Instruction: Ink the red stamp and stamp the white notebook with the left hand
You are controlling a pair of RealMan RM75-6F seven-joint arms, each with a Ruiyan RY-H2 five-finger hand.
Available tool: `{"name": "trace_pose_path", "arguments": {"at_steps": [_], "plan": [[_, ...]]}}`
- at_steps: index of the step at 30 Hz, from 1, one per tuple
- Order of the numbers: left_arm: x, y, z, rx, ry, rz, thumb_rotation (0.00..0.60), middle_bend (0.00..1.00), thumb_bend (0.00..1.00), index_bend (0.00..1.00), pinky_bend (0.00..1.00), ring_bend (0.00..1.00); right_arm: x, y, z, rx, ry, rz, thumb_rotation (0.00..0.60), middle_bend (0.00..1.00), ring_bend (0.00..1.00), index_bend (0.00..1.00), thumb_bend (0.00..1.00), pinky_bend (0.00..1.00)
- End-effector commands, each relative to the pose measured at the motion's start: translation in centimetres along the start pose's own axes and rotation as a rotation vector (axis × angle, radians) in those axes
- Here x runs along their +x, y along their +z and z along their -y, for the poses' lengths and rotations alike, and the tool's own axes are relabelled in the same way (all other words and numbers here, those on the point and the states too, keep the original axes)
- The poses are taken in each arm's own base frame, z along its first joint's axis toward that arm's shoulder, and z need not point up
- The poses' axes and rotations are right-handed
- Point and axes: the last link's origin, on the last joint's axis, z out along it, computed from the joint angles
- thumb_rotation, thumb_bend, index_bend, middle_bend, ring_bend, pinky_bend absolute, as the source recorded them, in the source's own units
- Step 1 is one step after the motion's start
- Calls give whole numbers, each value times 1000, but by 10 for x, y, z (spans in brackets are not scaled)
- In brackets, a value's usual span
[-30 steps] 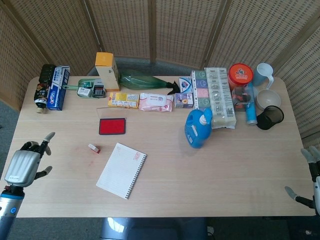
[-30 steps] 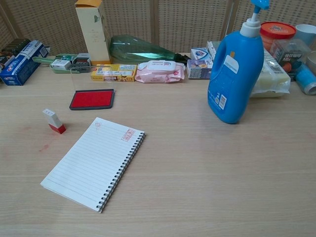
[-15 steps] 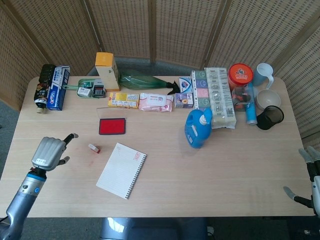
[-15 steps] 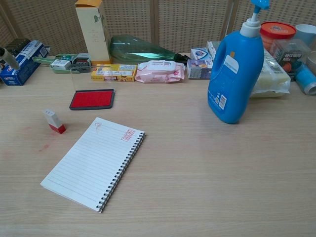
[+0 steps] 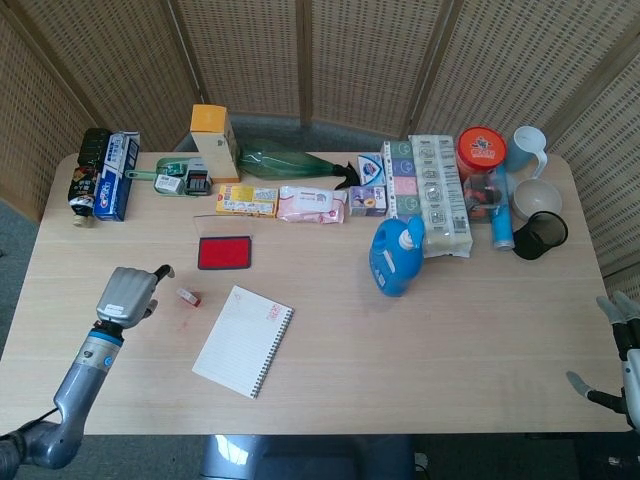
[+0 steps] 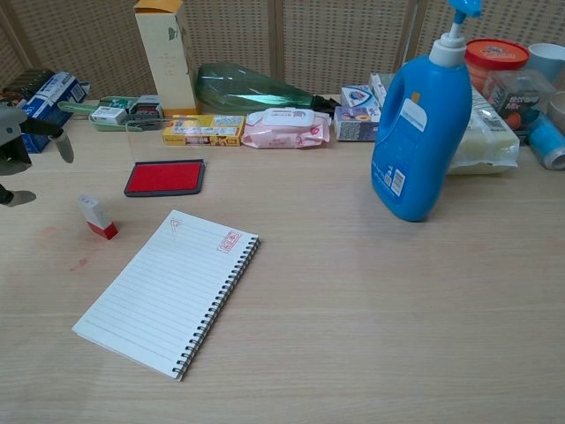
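Note:
The small red-and-white stamp point(image 5: 188, 297) point(image 6: 96, 216) stands upright on the table, left of the white spiral notebook point(image 5: 243, 341) point(image 6: 169, 290). Two red marks show on the notebook's top page. The red ink pad point(image 5: 224, 252) point(image 6: 164, 177) sits open just behind them. My left hand point(image 5: 127, 296) point(image 6: 19, 150) hovers a short way left of the stamp, fingers apart, holding nothing. My right hand point(image 5: 620, 345) shows at the far right edge, fingers spread and empty.
A blue detergent bottle point(image 5: 397, 256) point(image 6: 421, 132) stands right of the notebook. Along the back run boxes, a yellow carton point(image 5: 215, 143), a green bottle point(image 5: 290, 162), tissues point(image 5: 312, 204), and cups point(image 5: 540, 212) at the right. A faint red smudge point(image 6: 79, 262) marks the table near the stamp.
My left hand has moved right and forward from the table's left edge to just beside the stamp, entering the chest view. The right hand has barely shifted.

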Motion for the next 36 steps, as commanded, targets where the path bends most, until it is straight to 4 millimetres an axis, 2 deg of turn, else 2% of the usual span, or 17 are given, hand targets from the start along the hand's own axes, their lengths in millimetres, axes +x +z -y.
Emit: {"name": "trace_pose_path", "arguments": {"at_steps": [1, 12, 18, 36], "plan": [[-5, 7, -5, -8, 13, 21, 600, 1000, 276, 374, 1000, 1000, 0, 1, -1, -5, 5, 3, 600, 22, 0, 60, 79, 0], [-21, 21, -23, -36, 82, 52, 600, 1000, 298, 374, 1000, 1000, 0, 3, -2, -5, 12, 16, 600, 22, 0, 61, 78, 0], [-26, 24, -23, -30, 106, 65, 600, 1000, 352, 388, 1000, 1000, -1, 4, -3, -8, 14, 16, 600, 22, 0, 62, 79, 0], [-33, 31, -29, -35, 135, 79, 600, 1000, 363, 397, 1000, 1000, -2, 6, -3, -9, 15, 22, 600, 22, 0, 63, 79, 0]]}}
